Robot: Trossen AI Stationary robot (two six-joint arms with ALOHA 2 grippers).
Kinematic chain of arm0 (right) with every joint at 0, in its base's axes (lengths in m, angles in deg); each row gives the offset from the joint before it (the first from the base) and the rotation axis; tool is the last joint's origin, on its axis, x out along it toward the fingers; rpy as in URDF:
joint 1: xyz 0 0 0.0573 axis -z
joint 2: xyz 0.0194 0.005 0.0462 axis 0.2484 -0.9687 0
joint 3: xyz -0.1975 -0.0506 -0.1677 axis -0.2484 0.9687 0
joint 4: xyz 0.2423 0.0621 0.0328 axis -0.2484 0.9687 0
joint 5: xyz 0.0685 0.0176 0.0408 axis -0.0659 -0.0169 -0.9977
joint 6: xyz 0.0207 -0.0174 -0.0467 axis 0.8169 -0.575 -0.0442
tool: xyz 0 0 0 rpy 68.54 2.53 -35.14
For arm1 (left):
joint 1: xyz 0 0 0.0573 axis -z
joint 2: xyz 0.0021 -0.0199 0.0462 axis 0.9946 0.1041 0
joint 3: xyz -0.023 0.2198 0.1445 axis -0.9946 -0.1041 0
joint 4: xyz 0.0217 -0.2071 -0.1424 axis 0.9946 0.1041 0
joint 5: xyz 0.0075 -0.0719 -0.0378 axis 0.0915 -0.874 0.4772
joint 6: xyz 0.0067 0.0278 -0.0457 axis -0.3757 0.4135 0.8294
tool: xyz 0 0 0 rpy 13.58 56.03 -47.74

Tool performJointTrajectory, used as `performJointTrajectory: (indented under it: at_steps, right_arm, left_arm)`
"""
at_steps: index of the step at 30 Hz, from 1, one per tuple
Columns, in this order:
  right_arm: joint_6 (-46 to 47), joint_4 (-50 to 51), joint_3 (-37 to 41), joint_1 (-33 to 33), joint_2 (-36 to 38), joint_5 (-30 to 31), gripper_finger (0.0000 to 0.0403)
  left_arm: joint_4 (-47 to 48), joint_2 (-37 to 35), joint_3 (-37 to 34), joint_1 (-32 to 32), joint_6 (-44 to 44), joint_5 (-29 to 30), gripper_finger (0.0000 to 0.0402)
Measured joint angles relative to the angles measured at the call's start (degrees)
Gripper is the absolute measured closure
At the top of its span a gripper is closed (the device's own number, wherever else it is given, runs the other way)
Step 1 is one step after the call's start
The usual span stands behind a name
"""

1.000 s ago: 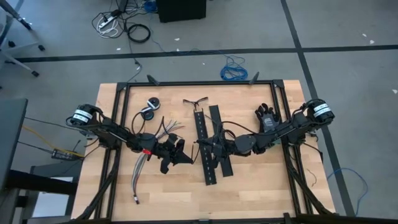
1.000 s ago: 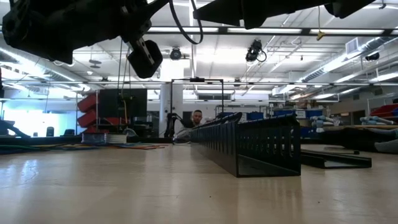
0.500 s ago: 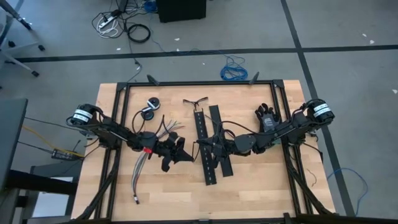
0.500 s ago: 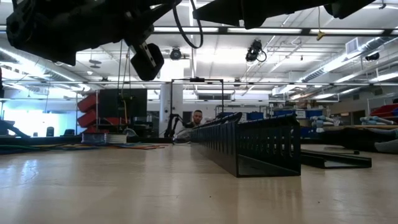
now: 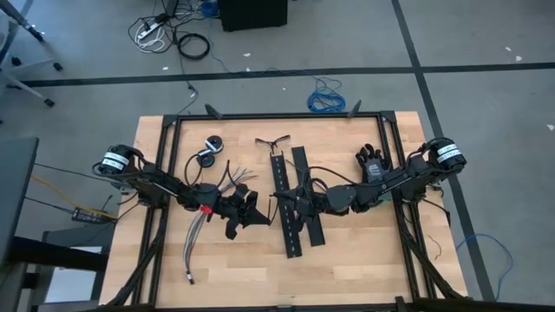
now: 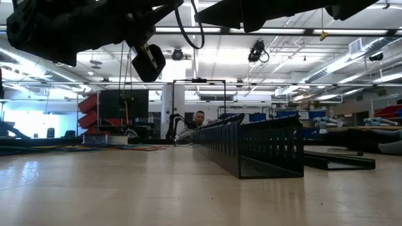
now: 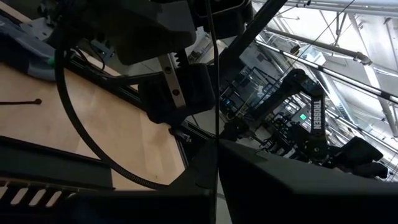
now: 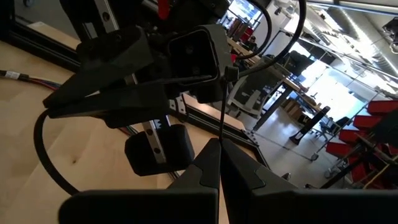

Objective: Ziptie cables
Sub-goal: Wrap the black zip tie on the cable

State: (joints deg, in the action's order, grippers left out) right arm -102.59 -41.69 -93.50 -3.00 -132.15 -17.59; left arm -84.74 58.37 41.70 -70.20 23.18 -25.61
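Note:
The cables (image 5: pixel 201 224), a loose bundle of thin grey and brownish wires, lie on the wooden table (image 5: pixel 364 260) under my left arm, splayed at their far end. My left gripper (image 5: pixel 260 211) and right gripper (image 5: pixel 279 201) meet tip to tip above the table's middle, both shut on one thin black ziptie (image 8: pixel 222 106). Another ziptie (image 7: pixel 18 102) lies flat on the table. A pair of black-framed glasses (image 5: pixel 272 140) rests near the far edge. My left gripper pinches the ziptie (image 7: pixel 216 124) between its two fingertips (image 7: pixel 249 158), coming level from the table's left. The strip curves out from the tips and hangs clear of the table. My right gripper pinches the same ziptie (image 8: pixel 222 127) between its two fingertips (image 8: pixel 205 162), coming level from the table's right. The strip bends in a hanging loop between these tips and the left gripper's tips (image 8: pixel 227 73), off the table.
Two wide black perforated strips (image 5: pixel 297 204) lie lengthwise on the table's middle, under the right gripper. A black glove (image 5: pixel 371 163) lies at the far right and small round rolls (image 5: pixel 208 149) at the far left. The black frame rail (image 5: pixel 277 115) borders the table. A blue coiled cable (image 5: pixel 325 97) is on the floor.

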Motion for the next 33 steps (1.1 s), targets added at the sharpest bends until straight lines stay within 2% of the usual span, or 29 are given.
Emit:
performJointTrajectory:
  at_steps: [33]
  right_arm:
    - [0.9, 1.1, 0.0, -0.2, 0.0, -0.5, 0.0402]
  left_arm:
    - [0.1, 0.0, 0.0, -0.9, 0.2, -0.6, 0.0401]
